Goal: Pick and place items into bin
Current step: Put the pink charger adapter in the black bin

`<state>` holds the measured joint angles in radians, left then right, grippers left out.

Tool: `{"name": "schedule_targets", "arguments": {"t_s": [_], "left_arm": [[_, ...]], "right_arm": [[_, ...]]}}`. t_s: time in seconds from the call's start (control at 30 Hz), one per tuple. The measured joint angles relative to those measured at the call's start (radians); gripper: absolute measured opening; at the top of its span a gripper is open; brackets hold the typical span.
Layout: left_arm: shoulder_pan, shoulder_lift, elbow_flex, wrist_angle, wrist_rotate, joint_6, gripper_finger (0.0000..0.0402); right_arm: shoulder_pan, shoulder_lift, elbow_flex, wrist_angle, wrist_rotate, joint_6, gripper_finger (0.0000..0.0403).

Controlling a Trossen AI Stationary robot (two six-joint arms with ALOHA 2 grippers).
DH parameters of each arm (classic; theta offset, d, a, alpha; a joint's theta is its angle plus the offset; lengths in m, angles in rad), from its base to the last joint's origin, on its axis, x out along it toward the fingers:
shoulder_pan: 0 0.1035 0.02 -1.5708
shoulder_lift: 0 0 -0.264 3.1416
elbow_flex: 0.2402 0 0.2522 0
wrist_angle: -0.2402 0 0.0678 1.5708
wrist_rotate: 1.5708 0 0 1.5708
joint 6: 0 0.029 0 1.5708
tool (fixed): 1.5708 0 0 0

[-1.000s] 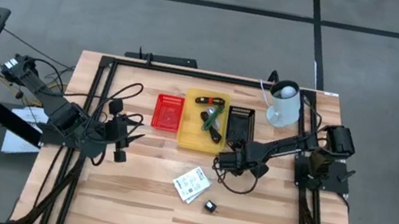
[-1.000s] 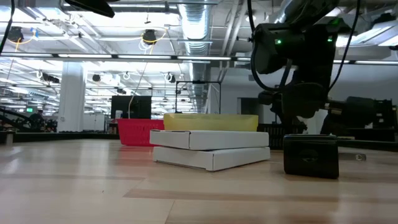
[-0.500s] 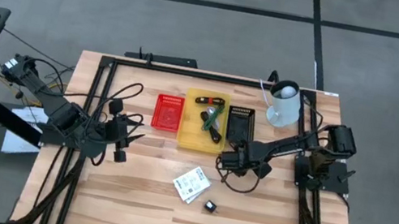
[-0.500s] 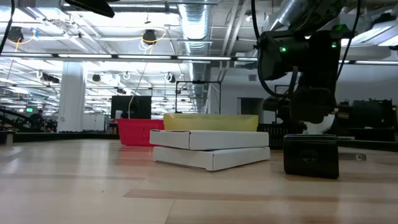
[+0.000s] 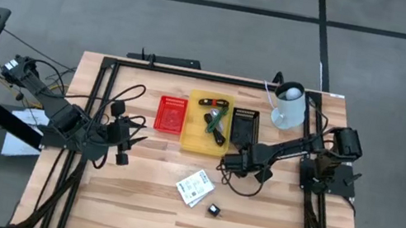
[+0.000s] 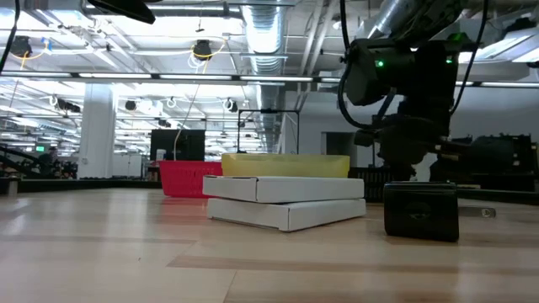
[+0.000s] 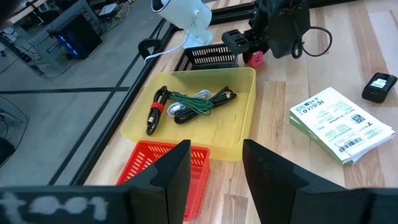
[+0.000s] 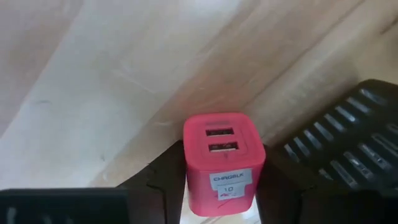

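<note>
From above, the right pincer (image 5: 230, 162) sat low on the wooden table (image 5: 137, 203) beside the black slatted basket (image 5: 245, 121), near the yellow plastic bin (image 5: 193, 139) holding cables; the left pincer (image 5: 130, 136), fingers spread and holding nothing, waited by the red mesh basket (image 5: 172, 114). At table height, white printed packets (image 6: 282, 202) and a small black block (image 6: 421, 210) stood in front. The right wrist view showed the fingers pinching a pink-red USB charger cube (image 8: 222, 158).

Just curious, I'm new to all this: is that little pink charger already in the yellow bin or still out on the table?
Out. The pink charger sits on the wood beside the black basket, between the right gripper jaws, outside the yellow bin.
</note>
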<state>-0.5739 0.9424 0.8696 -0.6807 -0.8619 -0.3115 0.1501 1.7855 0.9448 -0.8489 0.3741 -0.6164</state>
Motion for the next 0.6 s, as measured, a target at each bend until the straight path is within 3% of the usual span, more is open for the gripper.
{"name": "schedule_targets", "arguments": {"t_s": [0.17, 0.37, 0.6], "left_arm": [[0.0, 0.0, 0.0, 0.0, 0.0, 0.0, 0.0137], [0.0, 0.0, 0.0, 0.0, 0.0, 0.0, 0.0137], [0.0, 0.0, 0.0, 0.0, 0.0, 0.0, 0.0137]], "right_arm": [[0.0, 0.0, 0.001, -0.007, 0.0, 0.076, 0.0149], [0.023, 0.002, 0.003, -0.015, 0.003, 0.135, 0.0184], [0.047, 0.005, 0.058, -0.021, -0.072, 0.17, 0.0145]]}}
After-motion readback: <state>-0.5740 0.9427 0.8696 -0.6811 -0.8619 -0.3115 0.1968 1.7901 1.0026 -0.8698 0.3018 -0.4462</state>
